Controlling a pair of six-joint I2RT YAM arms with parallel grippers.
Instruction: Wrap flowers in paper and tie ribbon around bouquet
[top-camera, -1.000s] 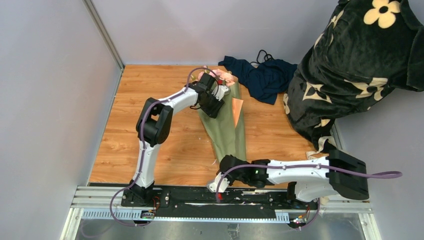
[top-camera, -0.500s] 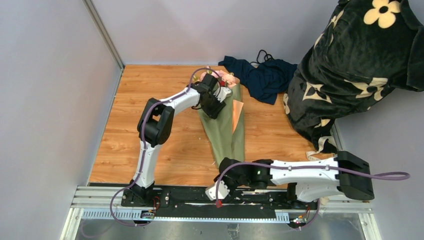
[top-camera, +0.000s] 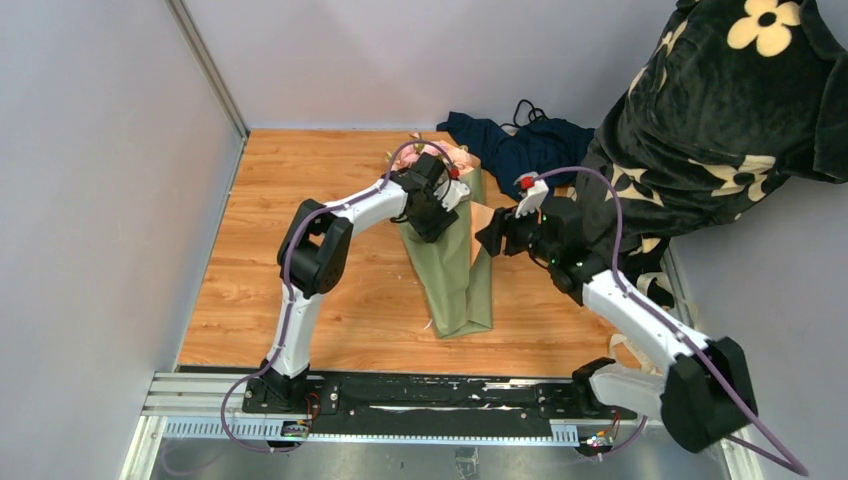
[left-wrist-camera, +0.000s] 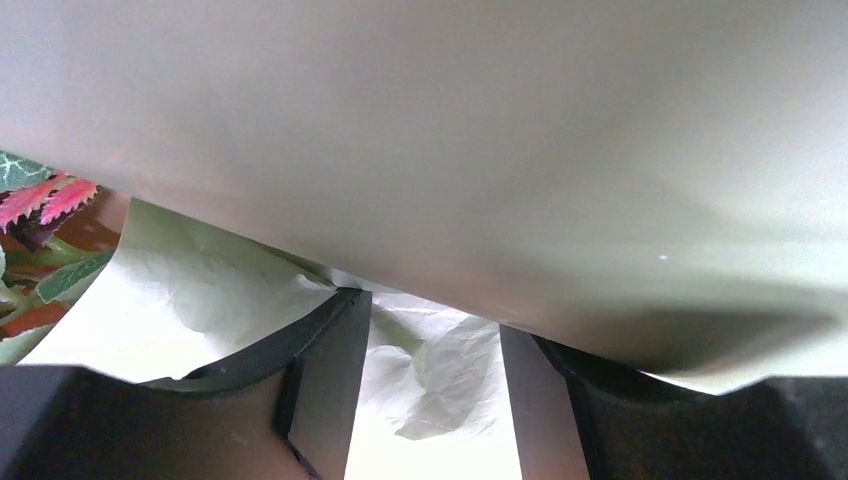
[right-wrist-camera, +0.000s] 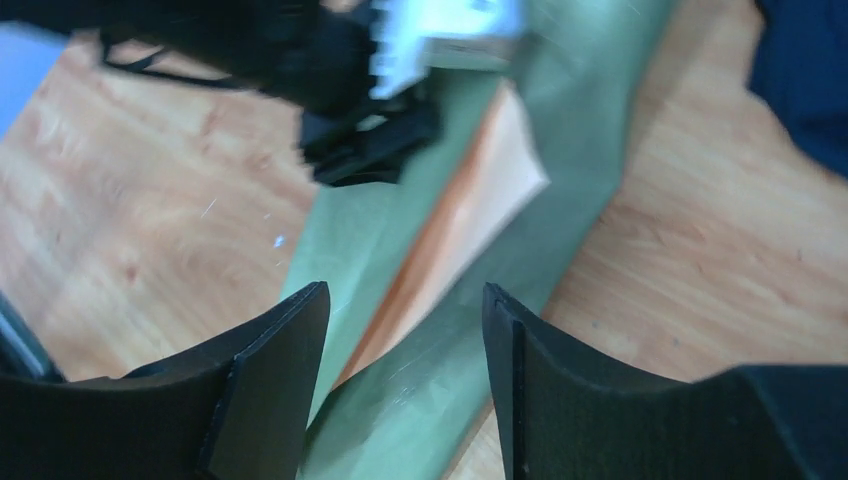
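Left fingers (left-wrist-camera: 330, 370) and right fingers (right-wrist-camera: 270, 380) spread; left wrist alone shows leaves (left-wrist-camera: 70, 275) under paper (left-wrist-camera: 450, 150).

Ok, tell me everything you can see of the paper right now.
The paper is a thin sheet, sage green outside, folded lengthwise into a long wrap lying on the wooden table. One tan kraft corner is turned out on its right edge. Pink flowers show at its far end. The left gripper rests on its upper part; the right gripper, open, is close beside the flap.
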